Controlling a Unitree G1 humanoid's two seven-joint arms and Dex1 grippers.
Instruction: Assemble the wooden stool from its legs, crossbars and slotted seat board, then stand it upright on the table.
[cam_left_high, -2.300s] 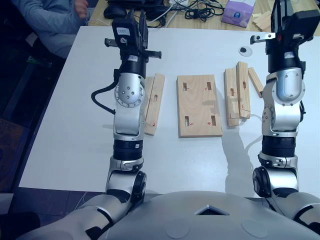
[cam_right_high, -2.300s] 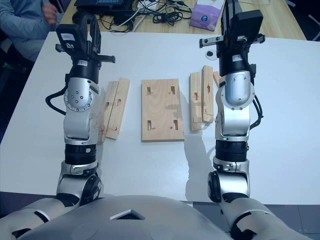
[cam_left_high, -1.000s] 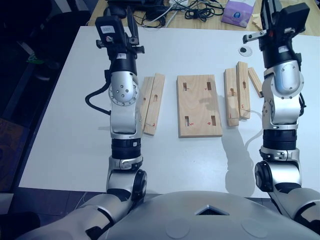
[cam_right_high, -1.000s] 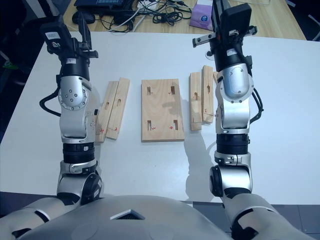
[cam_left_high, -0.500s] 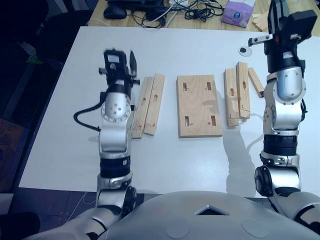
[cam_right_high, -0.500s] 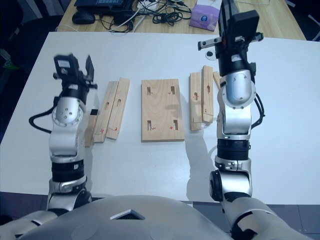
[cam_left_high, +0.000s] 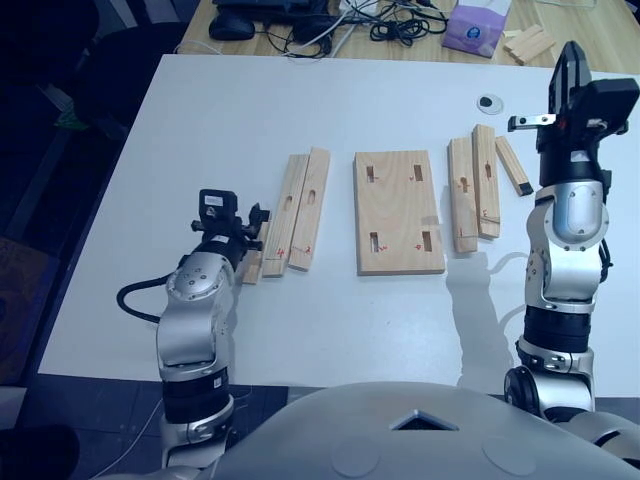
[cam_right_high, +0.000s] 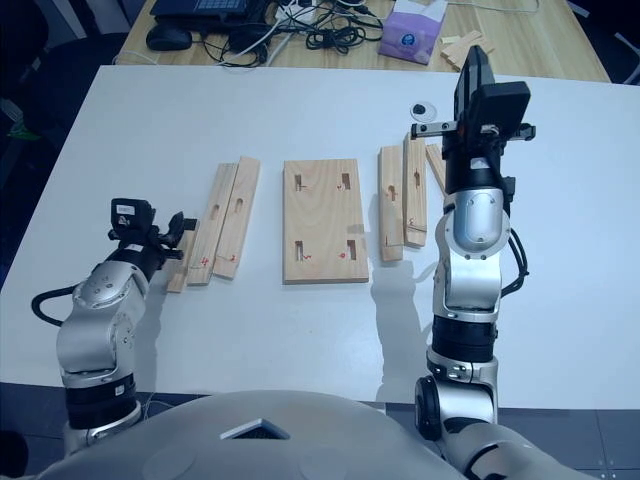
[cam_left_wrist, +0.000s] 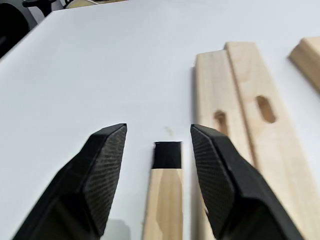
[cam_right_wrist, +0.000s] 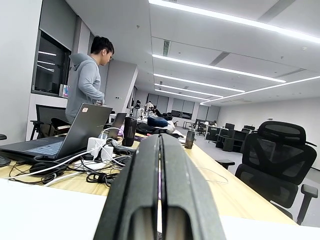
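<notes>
The slotted seat board lies flat at mid-table. Two slotted legs lie side by side to its left, and two more legs to its right, with a short black-tipped crossbar beyond them. My left gripper is low over the table, left of the left legs. It is open, and its fingers straddle the black end of a second short crossbar without touching it. My right gripper is held high on the right, pointing up, shut on nothing, with its fingers pressed together.
A small round black item sits on the table behind the right legs. Beyond the white table's far edge, a wooden desk holds cables, a purple pack and wood offcuts. The table's left part is bare.
My left arm has come down from its raised pose, and its gripper is now at the table over the left crossbar. The right arm stays raised, shifted slightly.
</notes>
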